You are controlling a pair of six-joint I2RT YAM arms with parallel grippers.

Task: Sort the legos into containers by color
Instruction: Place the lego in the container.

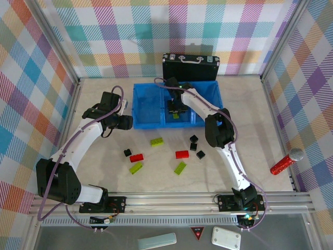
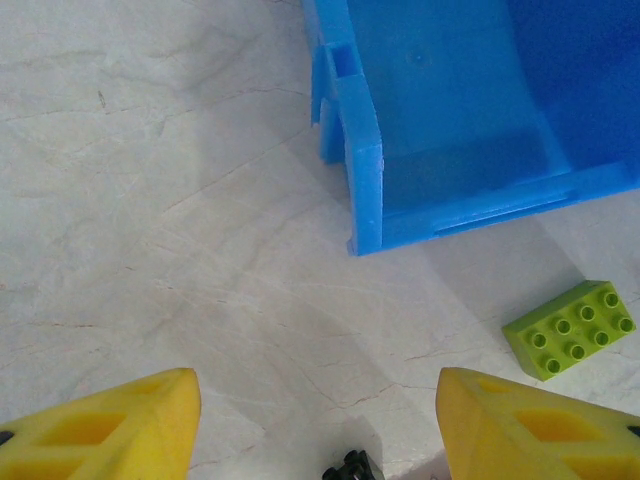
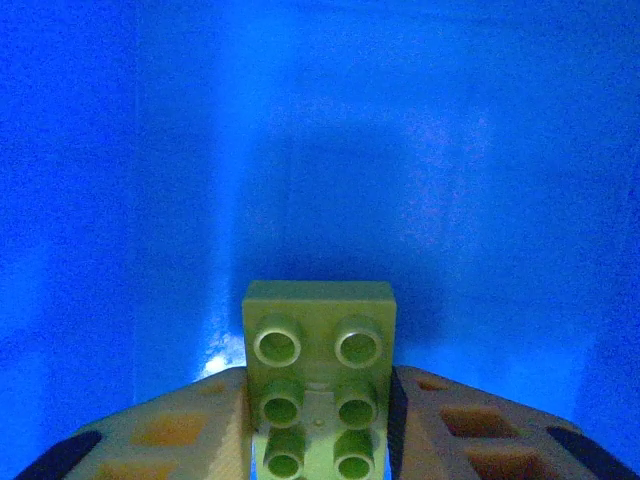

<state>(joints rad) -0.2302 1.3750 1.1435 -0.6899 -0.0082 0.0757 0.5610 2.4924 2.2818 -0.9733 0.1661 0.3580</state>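
1. Between right gripper [image 3: 320,405] pads [image 3: 190,425]: lime-green brick [image 3: 318,335] pinched, inside blue bin [image 3: 450,150], middle compartment
2. Over table [image 2: 150,200] beside bin corner, left gripper [image 2: 318,415] spread wide, holding nothing
3. Risk: brick clings to a pad on release, or bounces into wrong compartment

Right arm reaches far forward, right gripper [image 1: 176,110] clamping a green lego [image 3: 318,340]; left gripper [image 2: 318,425] spread wide.
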